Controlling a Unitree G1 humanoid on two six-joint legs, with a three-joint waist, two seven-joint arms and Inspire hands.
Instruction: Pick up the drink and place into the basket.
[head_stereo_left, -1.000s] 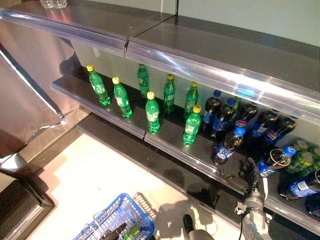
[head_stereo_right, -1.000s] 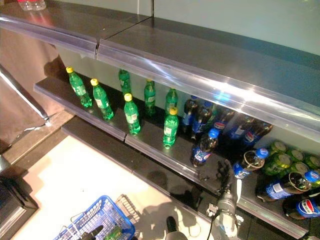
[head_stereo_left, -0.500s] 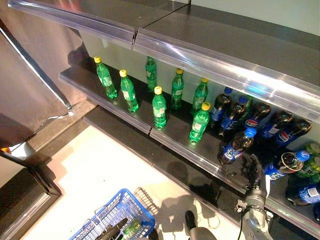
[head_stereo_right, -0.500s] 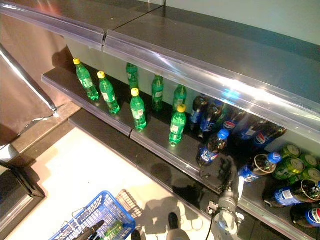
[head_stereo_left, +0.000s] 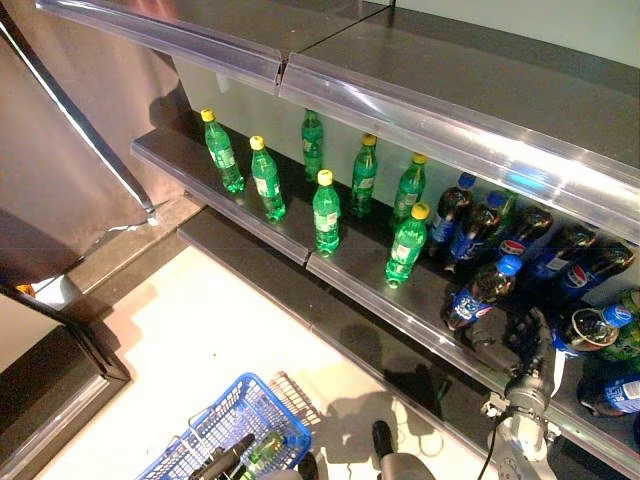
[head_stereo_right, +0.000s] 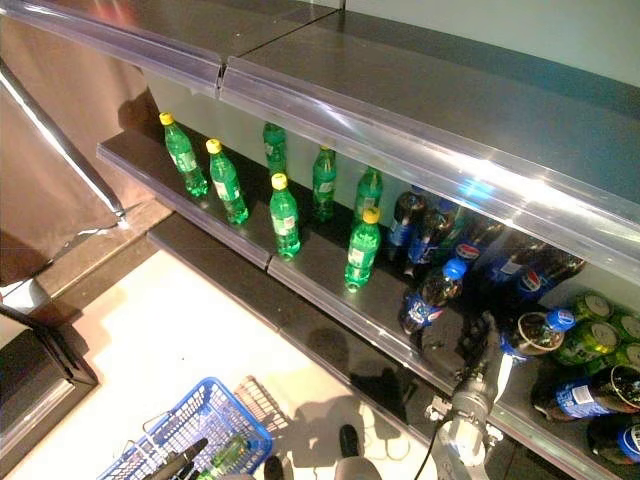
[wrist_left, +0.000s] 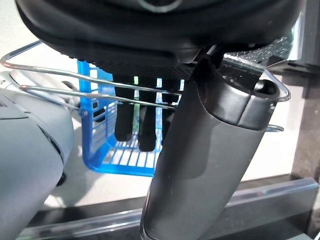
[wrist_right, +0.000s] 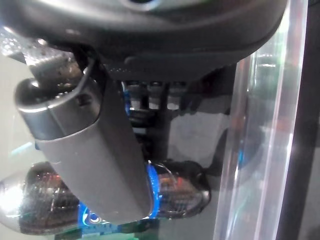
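Dark store shelf (head_stereo_left: 350, 262) with a clear plastic lip runs diagonally, a second shelf above it. Green bottles (head_stereo_left: 326, 210) with yellow caps stand upright along its left stretch. Right of them sits a cluster of dark cola bottles with blue caps; the front cola bottle (head_stereo_left: 478, 293) stands nearest the lip, another stands upright further right beside green cans (head_stereo_right: 584, 330).

Right robot hand (head_stereo_right: 482, 345) is raised to the shelf, just right of the front cola bottle, fingers pointing up past the lip toward the cluster. Right wrist view shows its fingers straight, thumb alongside, nothing gripped; a cola bottle stands just beyond the fingertips, contact cannot be told.

Left robot hand (wrist_left: 135, 117) hangs low with its fingers curled round the wire handle of the blue basket (head_stereo_left: 235, 430), which sits on the pale floor below the shelf with a green bottle already inside.

Versus a second ago, the right robot hand has come up and closer to the cola cluster; the camera has also shifted.
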